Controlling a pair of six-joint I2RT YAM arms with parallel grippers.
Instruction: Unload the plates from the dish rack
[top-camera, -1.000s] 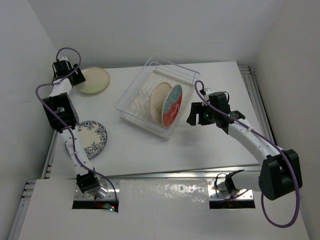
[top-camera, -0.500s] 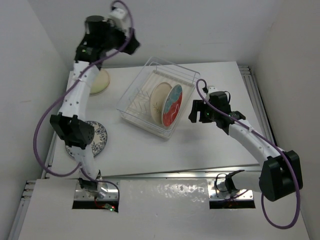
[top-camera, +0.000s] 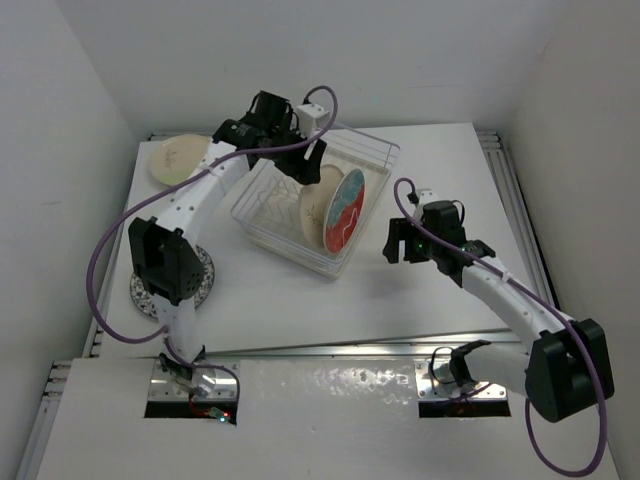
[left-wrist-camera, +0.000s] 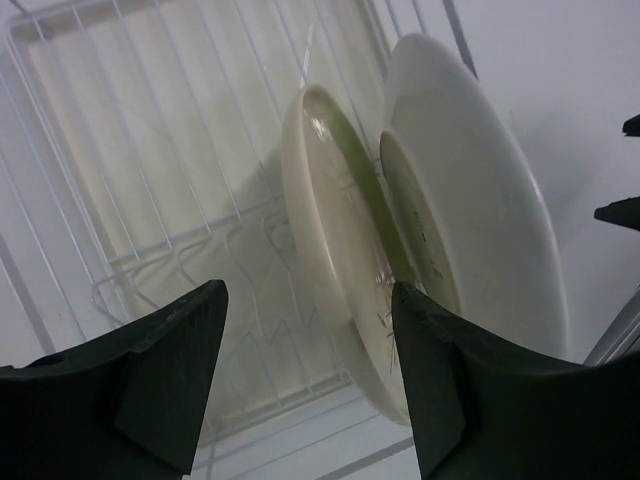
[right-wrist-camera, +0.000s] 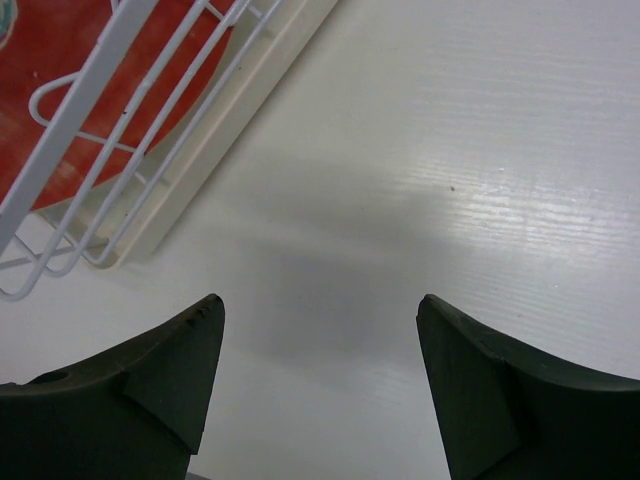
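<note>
Okay, I have left gripper (left-wrist-camera: 305, 300) spread above cream plate (left-wrist-camera: 335, 240), upright in dish rack (top-camera: 280, 245); right gripper (right-wrist-camera: 320, 310) spread, right of rack.

The white table (top-camera: 400, 290) carries three things directly on its top. The clear dish rack (top-camera: 280, 243) stands at an angle towards the far edge, a little left of the middle, with one corner close to the far edge. A pale cream plate (top-camera: 172, 157) lies flat in the far left corner, well apart from the rack. A blue-patterned plate (top-camera: 203, 278) lies flat by the left edge, nearer the near left corner, partly hidden under the left arm (top-camera: 160, 262). The top to the right of the rack is bare white boards, with the right arm over it.
</note>
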